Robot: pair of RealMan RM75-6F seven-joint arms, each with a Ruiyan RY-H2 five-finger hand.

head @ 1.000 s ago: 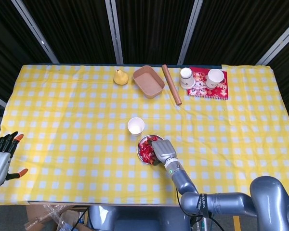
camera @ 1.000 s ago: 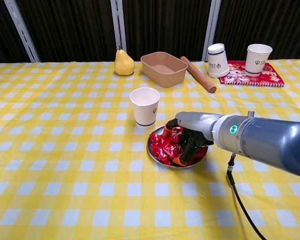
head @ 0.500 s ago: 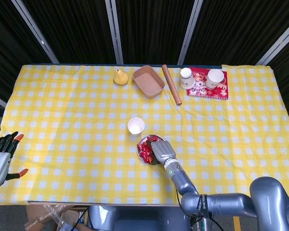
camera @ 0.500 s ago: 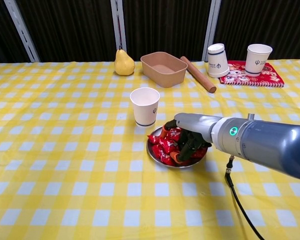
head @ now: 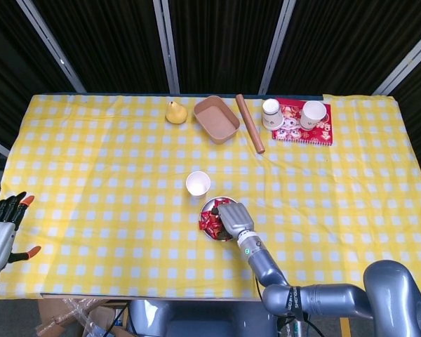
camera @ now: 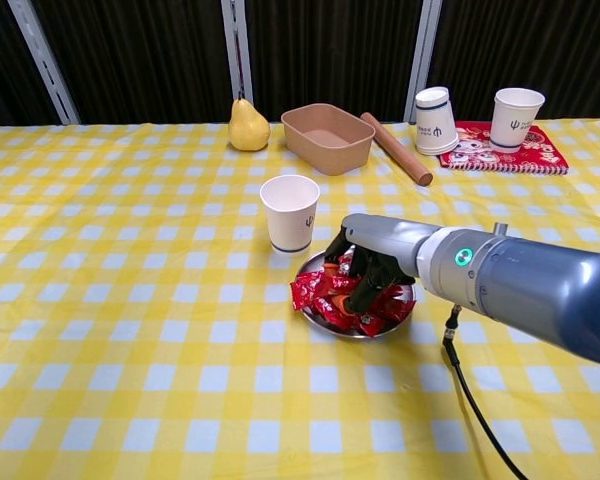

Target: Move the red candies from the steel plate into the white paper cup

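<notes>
The red candies (camera: pixel 342 300) lie heaped in the steel plate (camera: pixel 403 313), a few spilling over its near-left rim, just beside the white paper cup (camera: pixel 289 212), which stands upright and looks empty. The right hand (camera: pixel 368 272) is down in the pile with its fingers curled among the wrappers; whether it actually has a candy pinched cannot be told from either view. The step in hand looks like the first pick-up, so the task is barely begun. The next move calls for closing firmly on a candy, lifting clear of the plate, and carrying it the short way up-left over the cup's mouth without knocking the cup. The left hand (head: pixel 0 232) hangs off the bench's left edge, fingers apart and holding nothing. A pear (camera: pixel 247 126) sits far back on the bench (camera: pixel 130 300).
</notes>
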